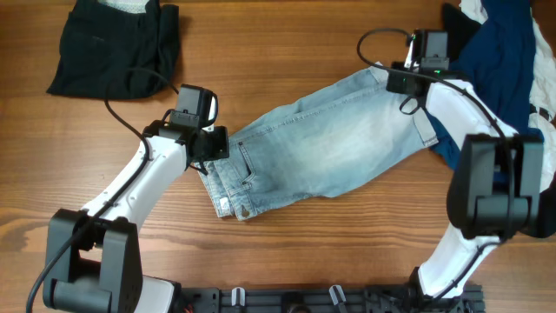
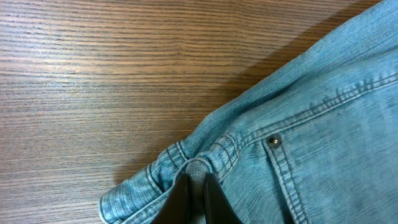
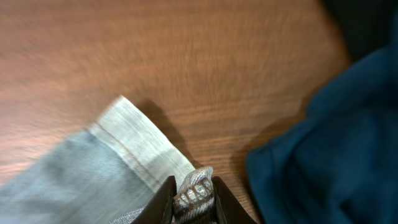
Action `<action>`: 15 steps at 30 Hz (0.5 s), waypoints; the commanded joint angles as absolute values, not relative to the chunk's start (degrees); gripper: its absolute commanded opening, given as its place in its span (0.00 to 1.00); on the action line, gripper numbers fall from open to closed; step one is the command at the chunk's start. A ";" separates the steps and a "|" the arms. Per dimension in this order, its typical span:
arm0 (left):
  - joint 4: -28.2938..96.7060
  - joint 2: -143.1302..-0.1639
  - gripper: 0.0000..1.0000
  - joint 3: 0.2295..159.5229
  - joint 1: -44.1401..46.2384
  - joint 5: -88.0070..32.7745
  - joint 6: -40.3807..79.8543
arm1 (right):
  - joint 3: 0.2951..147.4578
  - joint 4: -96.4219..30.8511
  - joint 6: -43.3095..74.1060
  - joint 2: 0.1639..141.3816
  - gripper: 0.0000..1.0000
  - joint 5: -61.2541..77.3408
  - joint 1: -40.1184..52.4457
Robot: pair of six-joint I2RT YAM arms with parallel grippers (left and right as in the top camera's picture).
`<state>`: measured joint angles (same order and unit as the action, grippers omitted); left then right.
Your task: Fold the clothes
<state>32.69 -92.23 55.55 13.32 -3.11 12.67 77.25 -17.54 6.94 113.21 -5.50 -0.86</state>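
Observation:
Pale faded-blue denim shorts (image 1: 330, 143) lie spread slantwise across the middle of the table. My left gripper (image 1: 211, 144) is shut on the waistband at the shorts' left end; the left wrist view shows its fingers (image 2: 196, 186) pinching the bunched band (image 2: 205, 163). My right gripper (image 1: 415, 80) is closing on a hemmed leg corner at the upper right; the right wrist view shows its fingers (image 3: 191, 194) around a folded bit of hem (image 3: 193, 182). A navy-blue shirt (image 1: 499, 61) lies at the far right and also shows in the right wrist view (image 3: 323, 143).
A black garment (image 1: 113, 48) lies at the top left with a white piece (image 1: 130, 5) on its far edge. White and black pieces (image 1: 473, 13) lie under the navy shirt at the top right. Bare wood table (image 1: 287, 35) surrounds the shorts.

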 commanded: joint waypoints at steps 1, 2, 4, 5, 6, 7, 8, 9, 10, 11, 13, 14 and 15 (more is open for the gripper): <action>32.58 -91.13 0.04 55.40 13.21 -4.03 12.38 | 77.41 -17.76 6.13 111.02 0.05 -7.40 -1.52; 32.60 -91.13 0.04 55.40 13.21 -4.01 12.38 | 77.38 -18.26 6.15 111.02 0.04 -6.09 -1.52; 32.49 -91.13 0.04 55.42 13.21 -3.99 12.38 | 77.41 -17.76 6.17 111.00 0.04 -4.38 -1.52; 32.38 -91.11 0.04 55.46 13.21 -3.90 12.38 | 77.41 -17.06 6.22 111.00 0.04 -3.79 -1.48; 32.40 -91.05 0.04 55.59 13.21 -3.81 12.40 | 77.41 -16.36 6.17 111.00 0.04 -3.25 -1.45; 32.67 -90.83 0.04 55.83 13.21 -3.81 12.40 | 77.41 -15.46 6.17 111.00 0.04 -2.57 -1.48; 33.30 -90.30 0.04 56.36 13.21 -3.81 12.43 | 77.43 -14.17 6.17 111.00 0.04 -2.04 -1.48; 34.04 -89.56 0.04 56.93 13.21 -3.79 12.49 | 77.43 -12.97 6.17 111.00 0.04 -1.50 -1.48; 34.85 -88.44 0.04 57.49 13.21 -3.20 13.37 | 77.43 -11.09 6.17 111.00 0.04 -0.25 -1.48; 35.44 -87.00 0.04 57.78 13.21 -1.58 15.38 | 77.43 -9.87 6.28 111.00 0.04 0.23 -1.48; 36.05 -84.29 0.04 57.78 13.21 0.69 17.43 | 77.41 -6.85 7.07 111.15 0.04 0.34 -1.45; 36.25 -83.81 0.04 57.78 13.21 0.75 17.41 | 77.41 -6.00 7.05 111.26 0.04 0.34 -1.45; 36.45 -83.66 0.04 57.76 13.21 0.78 17.41 | 77.41 -4.99 7.03 111.48 0.04 0.40 -1.45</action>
